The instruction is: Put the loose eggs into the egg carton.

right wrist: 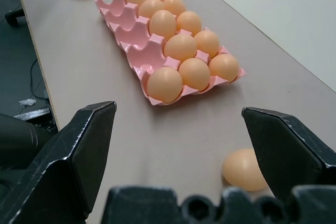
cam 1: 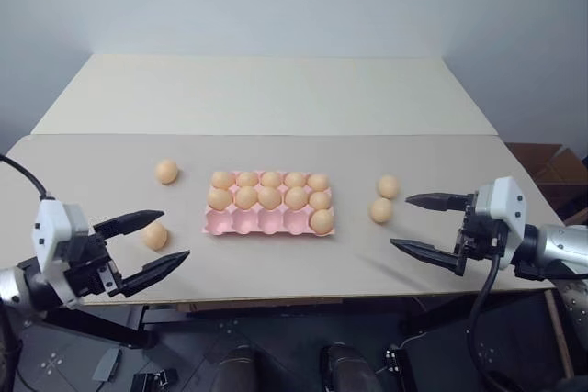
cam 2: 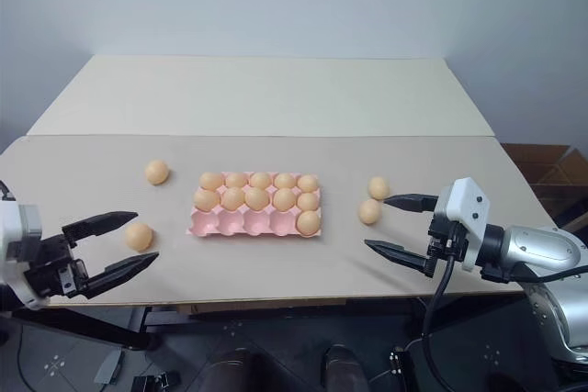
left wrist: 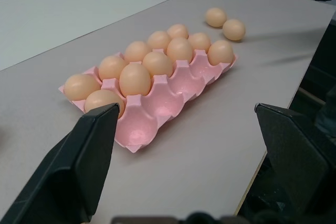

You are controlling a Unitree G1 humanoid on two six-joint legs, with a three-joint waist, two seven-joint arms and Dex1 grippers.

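Currently both sets of jaws stand wide open and empty: the left gripper point(cam 1: 154, 243) beside one loose egg point(cam 1: 155, 236), the right gripper point(cam 1: 420, 223) just short of two eggs point(cam 1: 381, 210) lying close together. A fourth egg point(cam 1: 166, 171) lies left of the egg carton point(cam 1: 267, 222), whose near row has four empty cups. Judged light, smooth, prone to rolling (and fragile); grip gently across the widest middle.

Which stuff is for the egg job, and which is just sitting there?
For the job:
loose eggs
egg carton
left claw, open
right claw, open

Just there:
cardboard box
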